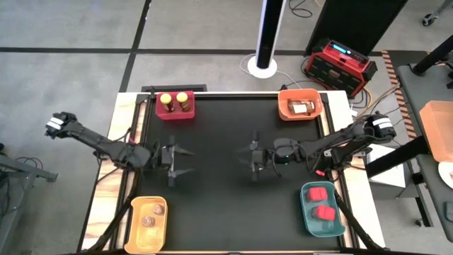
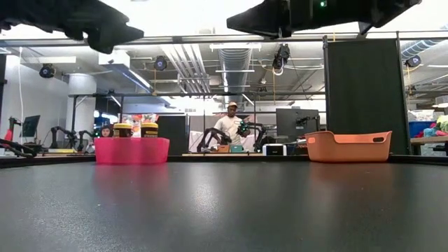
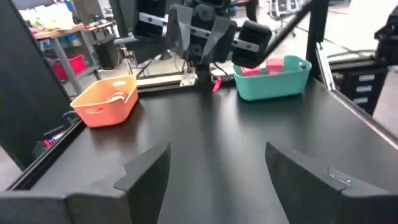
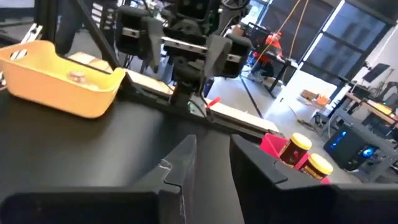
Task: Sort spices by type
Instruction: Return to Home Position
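Observation:
The spices sit in four bins. Two yellow-lidded jars (image 1: 174, 100) stand in the red bin (image 1: 174, 113) at the far left. Brownish spice containers (image 1: 302, 108) lie in the orange bin (image 1: 284, 108) at the far right. Two tiny round jars (image 1: 153, 214) rest in the yellow bin (image 1: 139, 230) at the near left. Two red blocks (image 1: 323, 202) lie in the teal bin (image 1: 308, 212) at the near right. My left gripper (image 1: 185, 161) hovers open, left of centre. My right gripper (image 1: 244, 157) faces it with a narrow gap between its fingers. Neither holds anything.
The black mat (image 1: 226, 205) between the bins carries nothing else. Beyond the table's far edge are a white pole base (image 1: 262, 67) and a red-and-black case (image 1: 338, 64). A person (image 2: 229, 126) stands far off in the room behind the table.

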`<state>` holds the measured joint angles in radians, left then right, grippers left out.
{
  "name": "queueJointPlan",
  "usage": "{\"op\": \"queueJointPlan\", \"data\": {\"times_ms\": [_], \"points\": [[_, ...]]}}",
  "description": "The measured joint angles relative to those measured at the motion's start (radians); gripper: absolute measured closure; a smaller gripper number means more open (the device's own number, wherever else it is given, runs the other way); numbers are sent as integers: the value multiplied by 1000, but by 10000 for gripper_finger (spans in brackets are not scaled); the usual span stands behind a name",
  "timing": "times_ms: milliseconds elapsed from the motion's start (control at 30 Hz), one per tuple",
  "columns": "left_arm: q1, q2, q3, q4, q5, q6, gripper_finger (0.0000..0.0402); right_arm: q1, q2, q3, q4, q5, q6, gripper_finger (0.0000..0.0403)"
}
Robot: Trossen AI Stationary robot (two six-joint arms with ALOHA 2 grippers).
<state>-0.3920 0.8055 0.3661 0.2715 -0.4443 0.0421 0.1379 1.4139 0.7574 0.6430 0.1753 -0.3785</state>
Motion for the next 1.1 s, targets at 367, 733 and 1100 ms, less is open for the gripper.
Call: {"op": "queueJointPlan", "data": {"times_ms": [367, 733, 1100], "points": [[195, -139, -208, 157, 203, 6, 155, -39, -133, -165, 111, -52, -51, 353], [288, -383, -214, -34, 248, 69, 155, -104, -411, -347, 122, -74, -23, 370], [287, -682, -280, -178, 279, 27, 155, -104, -600, -556, 161, -74, 39, 370]]}}
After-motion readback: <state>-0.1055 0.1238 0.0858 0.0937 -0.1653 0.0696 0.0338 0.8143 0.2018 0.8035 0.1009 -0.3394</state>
